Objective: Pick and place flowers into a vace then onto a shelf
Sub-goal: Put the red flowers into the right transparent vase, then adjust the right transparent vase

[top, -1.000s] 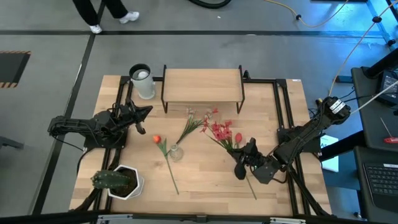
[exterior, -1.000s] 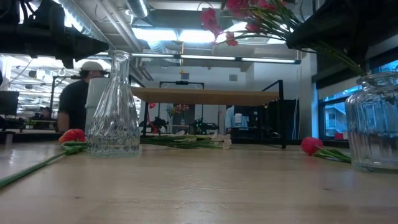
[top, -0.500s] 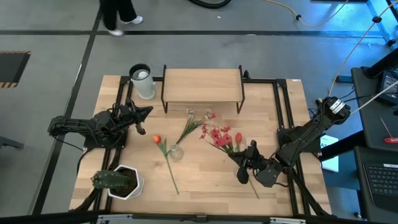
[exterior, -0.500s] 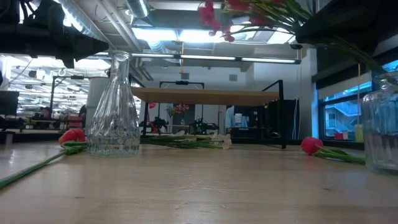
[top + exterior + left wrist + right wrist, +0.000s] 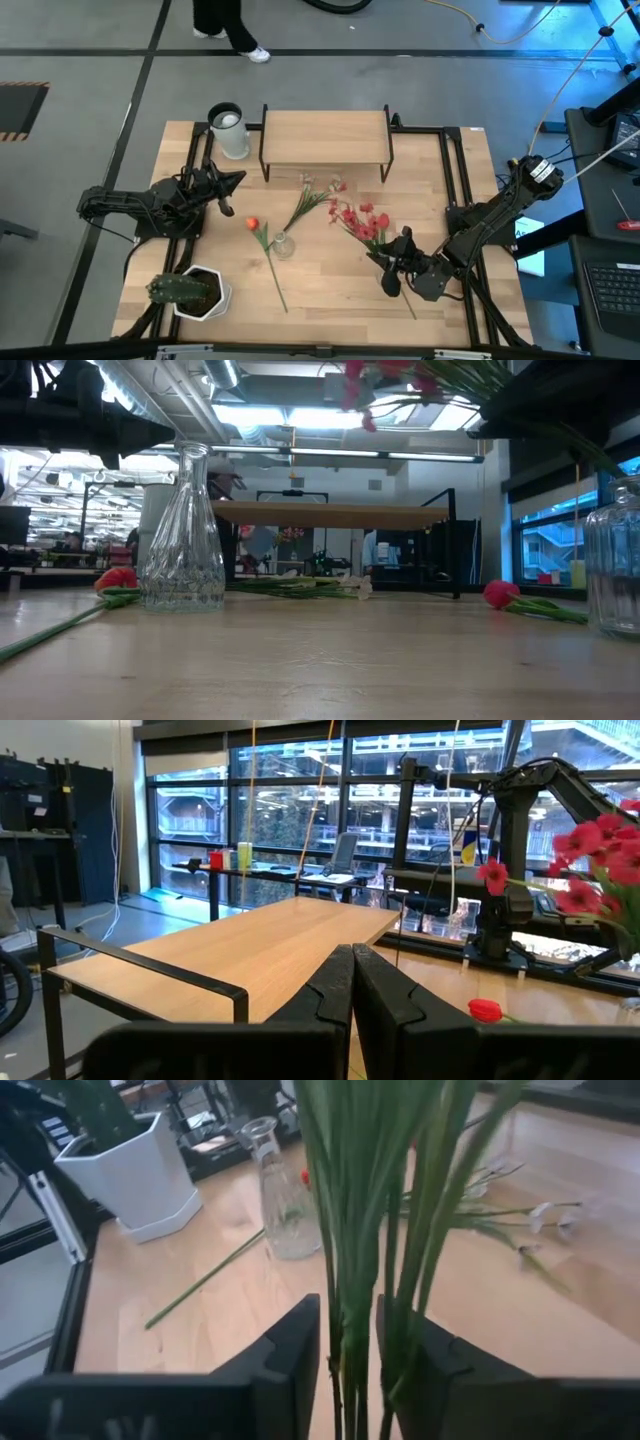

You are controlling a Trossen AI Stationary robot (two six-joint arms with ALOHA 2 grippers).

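Now the right gripper (image 5: 393, 268) opens around the spray of red blossoms (image 5: 356, 219) above the table (image 5: 330, 285), right of the glass vase (image 5: 282, 244). Around it lie an orange tulip (image 5: 252, 225) and white sprig (image 5: 303, 206); the shelf (image 5: 325, 135) stands behind. The left gripper (image 5: 224, 190), fingers pressed together, waits beside a white cylinder (image 5: 230, 132).

Low view: red spray (image 5: 385, 385) cut by top edge, its holder in view; glass jar (image 5: 612, 560) cut by right edge. Right wrist view: stems (image 5: 385, 1230) run off the top, heads unseen, potted plant (image 5: 130, 1165) cropped. High view: person (image 5: 228, 25) cut at top, only legs. Left wrist view: blossoms (image 5: 600, 855) clipped at the edge.
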